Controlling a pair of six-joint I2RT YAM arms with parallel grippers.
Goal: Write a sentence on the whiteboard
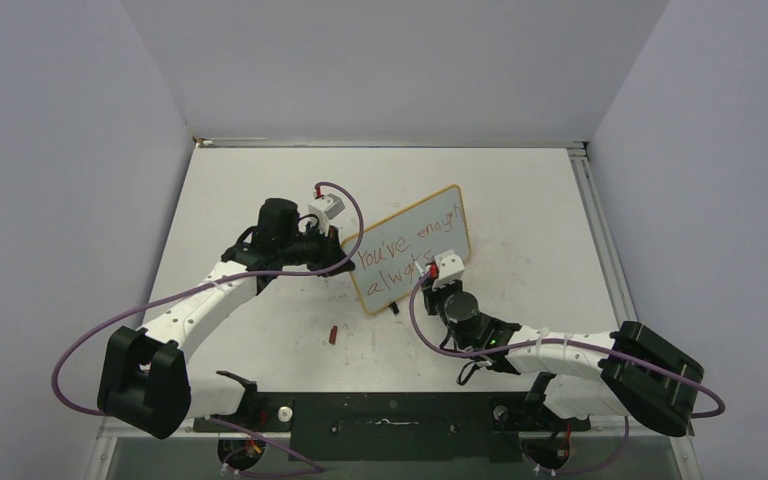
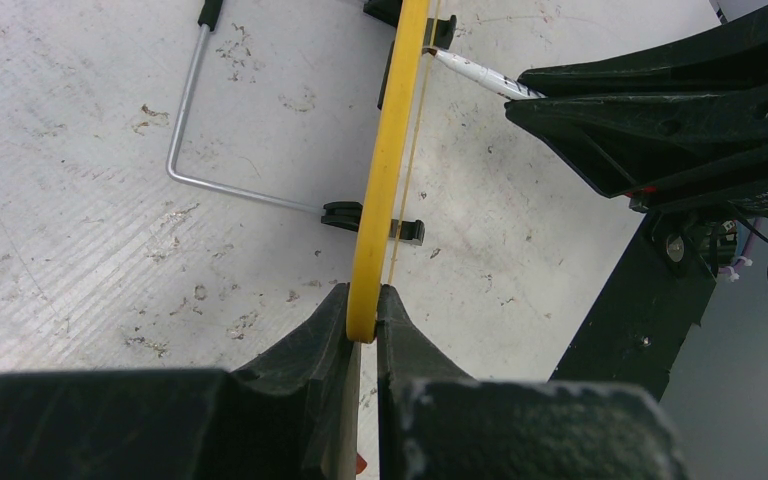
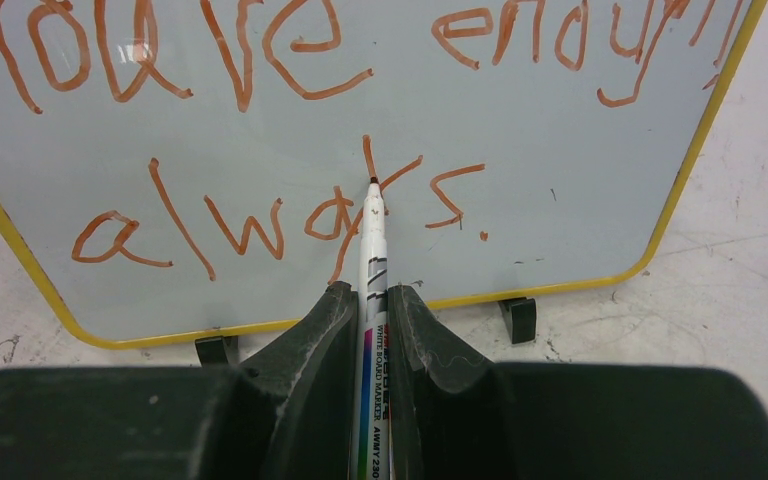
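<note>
The whiteboard [image 1: 415, 245] stands tilted on the table, its yellow rim [image 2: 385, 170] seen edge-on in the left wrist view. My left gripper [image 2: 363, 312] is shut on the board's left edge. The sentence [image 3: 260, 130] in red-orange marker reads "You've enough" over "always." on the board's face [image 3: 540, 130]. My right gripper [image 3: 368, 300] is shut on the white marker pen [image 3: 372, 250]. The pen's tip points at the "y" of "always"; I cannot tell if it touches. The pen also shows in the left wrist view [image 2: 475, 72].
A bent wire stand [image 2: 190, 130] with black clips sits behind the board. The red marker cap [image 1: 332, 334] lies on the table in front of the board. Black feet [image 3: 520, 318] hold the board's lower rim. The black mounting bar [image 1: 390, 420] runs along the near edge.
</note>
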